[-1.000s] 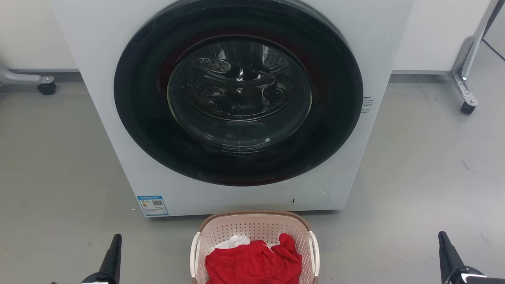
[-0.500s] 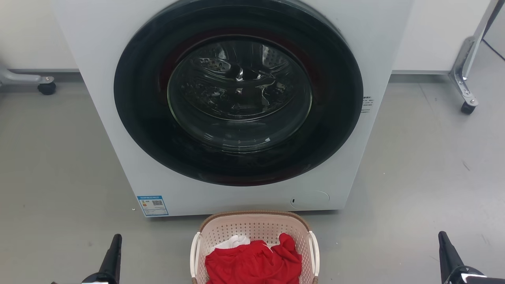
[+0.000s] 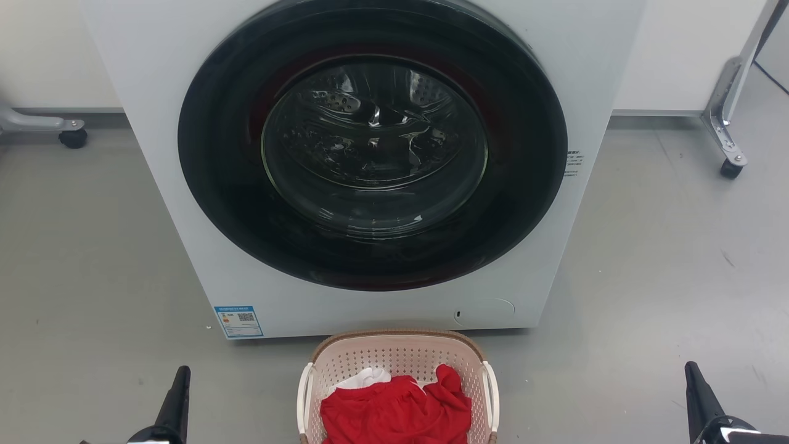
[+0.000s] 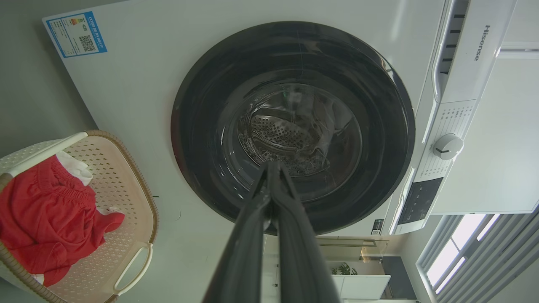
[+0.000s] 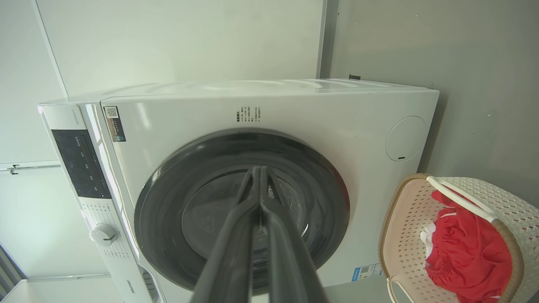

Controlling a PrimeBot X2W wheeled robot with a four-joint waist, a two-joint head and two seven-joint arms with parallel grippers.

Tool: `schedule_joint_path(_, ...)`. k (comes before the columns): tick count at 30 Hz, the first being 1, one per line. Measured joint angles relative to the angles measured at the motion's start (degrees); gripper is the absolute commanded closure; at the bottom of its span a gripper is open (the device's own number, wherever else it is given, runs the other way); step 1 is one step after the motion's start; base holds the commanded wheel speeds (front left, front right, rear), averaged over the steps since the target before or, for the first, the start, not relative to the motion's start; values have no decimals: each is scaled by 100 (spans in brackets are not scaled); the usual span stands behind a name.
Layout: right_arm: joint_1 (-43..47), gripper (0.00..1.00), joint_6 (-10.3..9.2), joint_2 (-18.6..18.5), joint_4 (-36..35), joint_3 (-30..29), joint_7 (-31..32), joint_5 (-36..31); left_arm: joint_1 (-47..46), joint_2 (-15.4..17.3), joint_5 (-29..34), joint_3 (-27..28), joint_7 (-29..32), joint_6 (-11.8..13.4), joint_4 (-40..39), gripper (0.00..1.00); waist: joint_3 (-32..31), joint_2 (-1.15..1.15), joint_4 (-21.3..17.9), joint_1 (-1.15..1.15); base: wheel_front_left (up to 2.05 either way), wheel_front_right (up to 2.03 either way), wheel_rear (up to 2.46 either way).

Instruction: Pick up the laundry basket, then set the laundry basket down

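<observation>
Nothing moved: left gripper [image 4: 273,166], right gripper [image 5: 259,169] closed, empty, flanking the laundry basket [image 3: 394,353].

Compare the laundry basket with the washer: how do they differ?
The laundry basket is small, pink-beige and perforated; the washer is far larger, white and smooth. The basket is open-topped, showing red cloth; the washer's dark round door is shut. Both stand on the grey floor.
</observation>
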Motion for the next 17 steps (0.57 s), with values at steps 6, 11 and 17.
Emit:
schedule_joint_path(6,0,100,0,0,-1,0,0,0,0,0,0,0,0,0,0,100,0,0,0,0,0,0,0)
schedule_joint_path(11,0,100,0,0,-1,0,0,0,0,0,0,0,0,0,-1,100,0,0,0,0,0,0,0)
schedule_joint_path(17,0,100,0,0,-2,0,0,0,0,0,0,0,0,0,-1,100,0,0,0,0,0,0,0)
